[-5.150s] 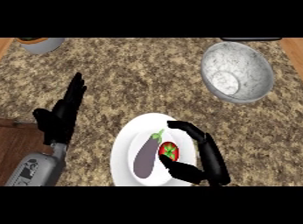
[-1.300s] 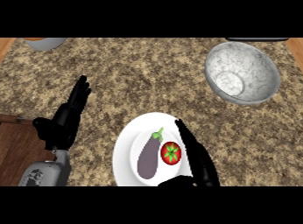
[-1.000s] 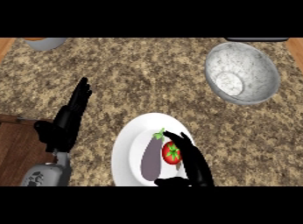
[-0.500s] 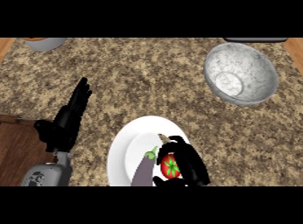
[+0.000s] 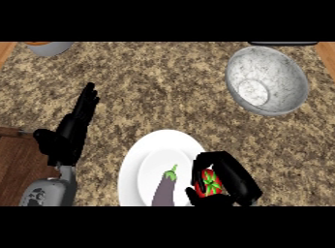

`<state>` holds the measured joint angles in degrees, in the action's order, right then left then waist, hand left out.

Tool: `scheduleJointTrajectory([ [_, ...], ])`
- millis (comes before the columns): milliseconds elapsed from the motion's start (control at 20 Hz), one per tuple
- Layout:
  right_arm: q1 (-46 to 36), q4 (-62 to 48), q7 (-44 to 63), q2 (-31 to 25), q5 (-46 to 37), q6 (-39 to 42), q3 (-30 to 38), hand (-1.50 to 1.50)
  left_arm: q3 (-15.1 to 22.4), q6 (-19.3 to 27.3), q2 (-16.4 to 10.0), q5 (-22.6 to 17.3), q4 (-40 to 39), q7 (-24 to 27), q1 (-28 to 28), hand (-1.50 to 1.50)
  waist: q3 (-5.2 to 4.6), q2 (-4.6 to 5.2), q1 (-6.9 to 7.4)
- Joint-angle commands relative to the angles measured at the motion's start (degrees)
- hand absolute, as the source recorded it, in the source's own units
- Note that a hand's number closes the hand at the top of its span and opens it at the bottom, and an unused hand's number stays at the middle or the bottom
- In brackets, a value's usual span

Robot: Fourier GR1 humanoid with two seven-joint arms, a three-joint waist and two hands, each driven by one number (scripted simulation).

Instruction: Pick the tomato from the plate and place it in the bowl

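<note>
Even, diffuse light brightens the granite counter point(image 5: 163, 97) and the white plate point(image 5: 143, 167).

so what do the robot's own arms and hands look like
Both hands are black with slim fingers and a thumb: the left hand and the right hand. Behind the left hand shows a smooth, rounded grey forearm with a faint darker marking. The right forearm is out of view. No cables or sleeves show.

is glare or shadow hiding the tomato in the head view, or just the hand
Head view: the light is even, with no glare on the white plate; the tomato is partly hidden only by the right hand curled round it, not by shadow; the bowl shows soft shading inside; the eggplant reaches the view's lower edge.
</note>
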<state>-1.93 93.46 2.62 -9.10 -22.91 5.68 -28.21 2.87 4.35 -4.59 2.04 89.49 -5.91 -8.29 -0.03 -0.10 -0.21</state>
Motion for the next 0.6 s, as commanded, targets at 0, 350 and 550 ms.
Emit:
scheduleJointTrajectory([
  [0, 3.49, 8.90, -3.87, -0.30, 3.06, 0.33, 0.18, 1.50, 1.50, 0.71, 1.05, 0.78, 2.70, -1.25, 2.67, 0.00, 0.05, -0.12, -0.06],
  [350, 4.17, 25.18, -5.20, -2.72, 0.92, -2.63, 3.94, 1.50, -0.91, -0.12, -0.40, 0.40, -1.03, 0.69, 0.31, 0.00, 0.01, -0.11, -0.50],
  [550, 1.14, 36.58, 7.59, -2.89, -2.67, -0.89, 5.26, 1.50, -0.10, 0.19, 1.47, 0.50, -3.15, 2.41, -0.01, 0.00, -0.04, -0.02, -0.37],
])
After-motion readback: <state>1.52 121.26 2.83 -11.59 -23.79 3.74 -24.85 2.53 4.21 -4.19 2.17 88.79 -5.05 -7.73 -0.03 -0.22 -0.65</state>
